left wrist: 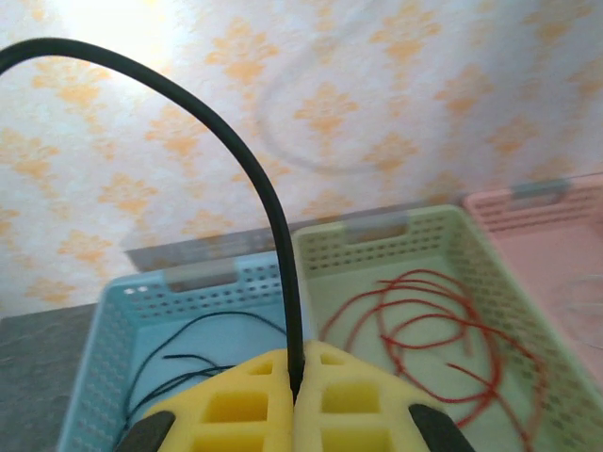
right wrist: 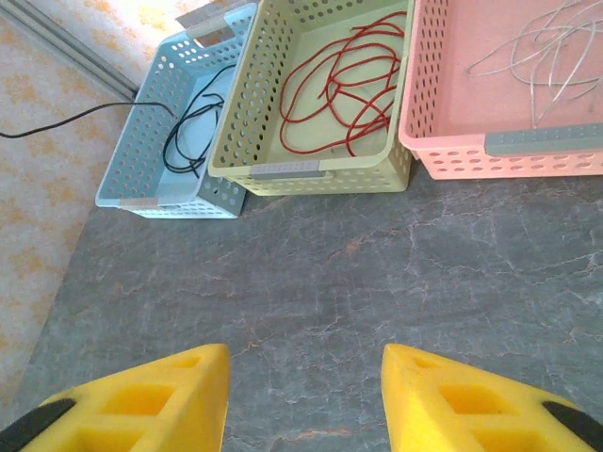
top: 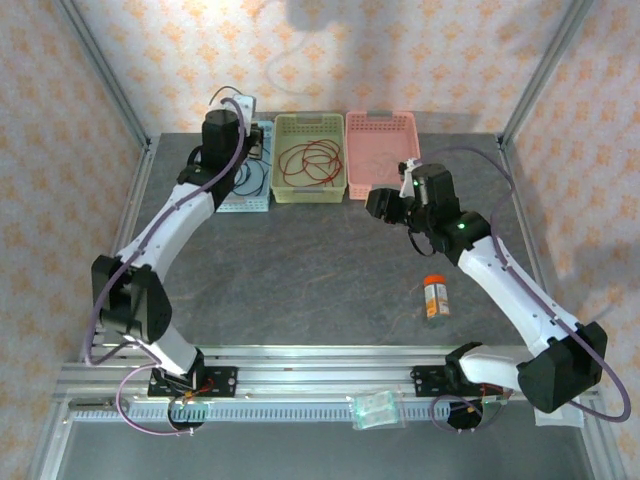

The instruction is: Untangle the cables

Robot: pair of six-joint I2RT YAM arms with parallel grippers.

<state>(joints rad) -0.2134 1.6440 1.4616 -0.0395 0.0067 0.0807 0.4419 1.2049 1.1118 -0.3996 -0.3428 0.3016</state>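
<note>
Grey tabletop [right wrist: 377, 264]; pale cable [right wrist: 533, 85] faint, cropped, in pink basket [right wrist: 452, 141].

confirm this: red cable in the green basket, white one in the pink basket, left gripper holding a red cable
No. The left gripper is shut on a black cable, not a red one; the left wrist view shows it. The rest is right.

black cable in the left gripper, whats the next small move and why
Probably lower the left gripper into the blue basket and open it. Its fingers are shut on the black cable, which arches up above them, while more black cable already lies in that basket. The red cable sits in the green basket, so blue looks like black's place.
</note>
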